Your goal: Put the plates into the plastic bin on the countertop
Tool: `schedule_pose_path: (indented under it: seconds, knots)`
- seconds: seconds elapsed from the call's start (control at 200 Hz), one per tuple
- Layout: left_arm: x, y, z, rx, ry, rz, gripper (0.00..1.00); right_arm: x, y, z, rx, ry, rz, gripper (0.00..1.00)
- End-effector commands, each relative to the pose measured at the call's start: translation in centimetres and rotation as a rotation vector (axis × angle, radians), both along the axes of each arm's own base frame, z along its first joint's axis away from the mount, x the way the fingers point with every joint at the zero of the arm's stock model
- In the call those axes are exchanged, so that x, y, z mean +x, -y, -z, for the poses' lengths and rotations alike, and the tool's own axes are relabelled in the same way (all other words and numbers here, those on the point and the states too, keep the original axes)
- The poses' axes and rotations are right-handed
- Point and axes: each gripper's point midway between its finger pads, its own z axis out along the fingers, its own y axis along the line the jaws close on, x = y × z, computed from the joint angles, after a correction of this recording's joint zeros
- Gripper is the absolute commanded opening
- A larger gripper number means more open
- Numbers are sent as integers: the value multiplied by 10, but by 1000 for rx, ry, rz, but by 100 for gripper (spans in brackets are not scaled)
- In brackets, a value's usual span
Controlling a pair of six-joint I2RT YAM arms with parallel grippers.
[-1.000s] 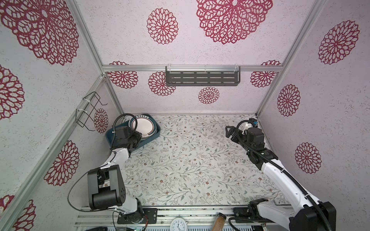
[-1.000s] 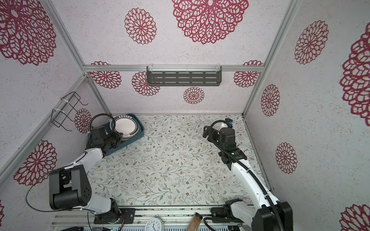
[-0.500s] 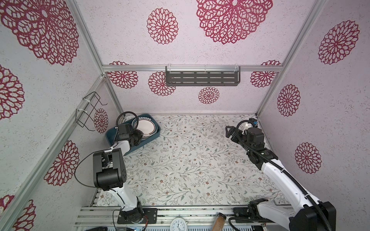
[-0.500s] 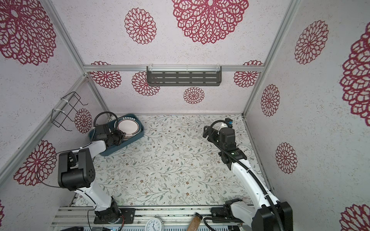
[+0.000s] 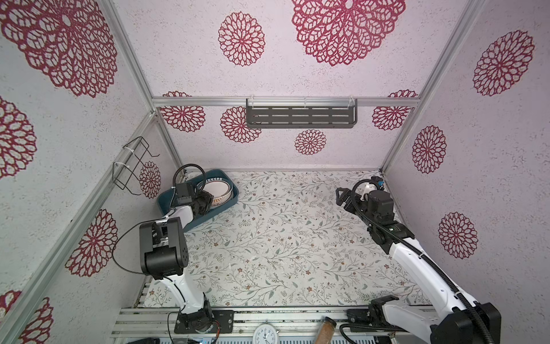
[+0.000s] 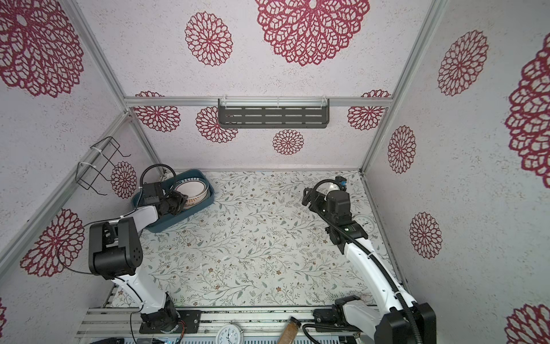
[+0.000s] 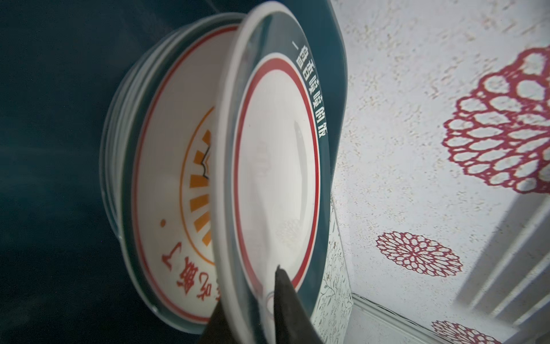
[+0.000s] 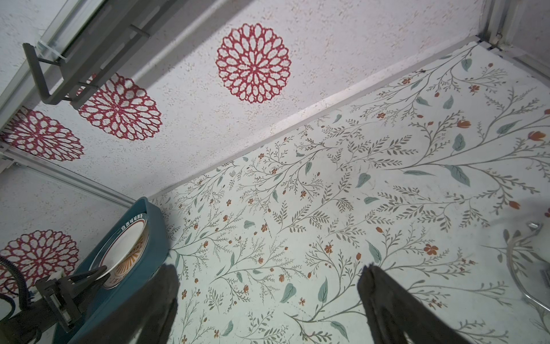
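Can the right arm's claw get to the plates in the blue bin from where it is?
Probably not. The right claw hangs open across the countertop from the bin, and the left claw is at the plates, in the way.

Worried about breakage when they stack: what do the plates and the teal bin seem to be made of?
The plates look like glazed ceramic or melamine, can't tell which: glossy white, sharp highlights, printed rims. The bin looks like moulded plastic: smooth, slightly shiny teal walls with rounded corners.
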Motion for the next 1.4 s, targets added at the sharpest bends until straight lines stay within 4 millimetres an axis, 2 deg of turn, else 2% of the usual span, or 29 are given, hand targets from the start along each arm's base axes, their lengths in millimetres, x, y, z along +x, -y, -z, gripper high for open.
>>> schedule_pose_path:
  seconds: [0.0,0.22,0.405,0.535,0.676,0.876,1.001,1.136,1.196,1.301,1.396]
  knots:
    - [2,7,-10,28,13,43,30,5,4,-20,-5,53,14,99]
    - [-1,10,-18,87,-13,60,44,6,4,-16,-8,48,12,99]
    - [-6,2,-24,139,-36,42,55,5,5,-18,-12,52,12,99]
    - [-17,-6,-29,194,-66,13,61,5,8,-16,-21,48,21,99]
    - [-26,-13,-42,239,-47,-26,65,4,10,-14,-28,47,24,99]
    - [-37,-14,-72,309,0,-16,78,4,18,-15,-57,50,39,99]
    - [-52,-7,-101,419,78,1,88,0,32,-11,-115,44,89,99]
    - [-86,-10,-129,608,114,-26,99,-10,63,2,-239,13,200,99]
    - [-101,-15,-140,678,140,-51,97,-16,75,13,-298,-10,243,99]
    - [-130,-31,-148,819,173,-117,97,-29,105,36,-414,-52,368,99]
    - [-151,-42,-138,951,207,-157,97,-40,127,56,-498,-69,464,99]
